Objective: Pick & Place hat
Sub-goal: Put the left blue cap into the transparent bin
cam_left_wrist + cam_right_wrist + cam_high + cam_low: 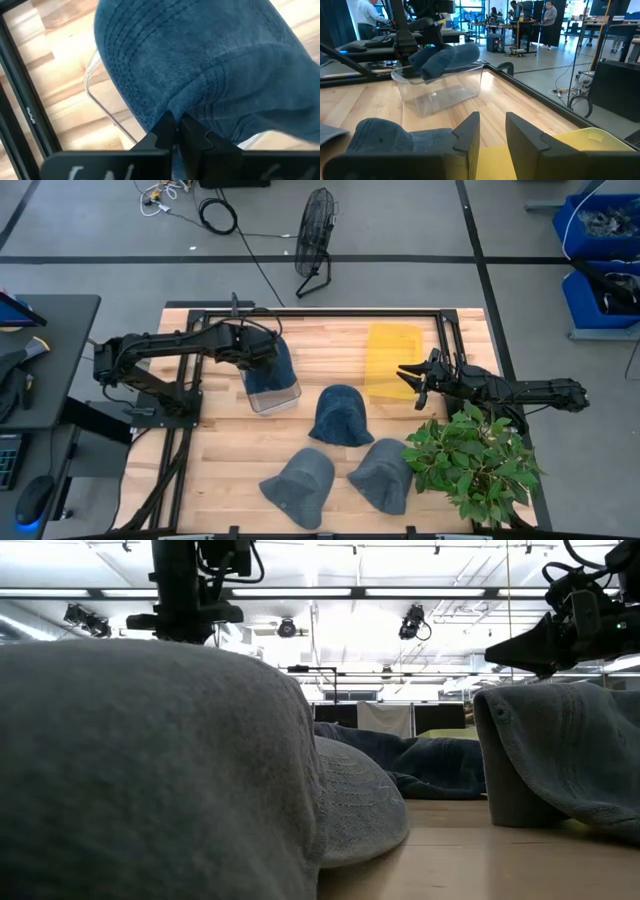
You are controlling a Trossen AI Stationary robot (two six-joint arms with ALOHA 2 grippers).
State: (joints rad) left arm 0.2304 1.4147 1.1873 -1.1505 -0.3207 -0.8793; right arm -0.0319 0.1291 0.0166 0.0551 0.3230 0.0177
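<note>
My left gripper (262,352) (178,127) is over a clear plastic bin (272,398) at the table's far left, shut on a blue hat (270,370). That hat droops into the bin and over its rim (445,57). Three more blue-grey hats lie brim-down on the table: one in the middle (340,416) and two by the near edge (300,486) (384,476). My right gripper (412,382) (492,131) is open, holds nothing, and hovers over the right edge of a yellow bin (392,355). My left gripper pinches a raised fold of the blue hat's cloth (186,102) between its two fingers, near where the stitched brim meets the crown. The fingers come from above, pointing down. The hat hangs slack below them, sagging into the clear bin (92,82).
A potted plant (472,460) stands at the table's near right corner, close to my right arm. A black frame rail (320,311) runs along the far edge and sides. Bare wood lies between the bin and the near hats (235,450).
</note>
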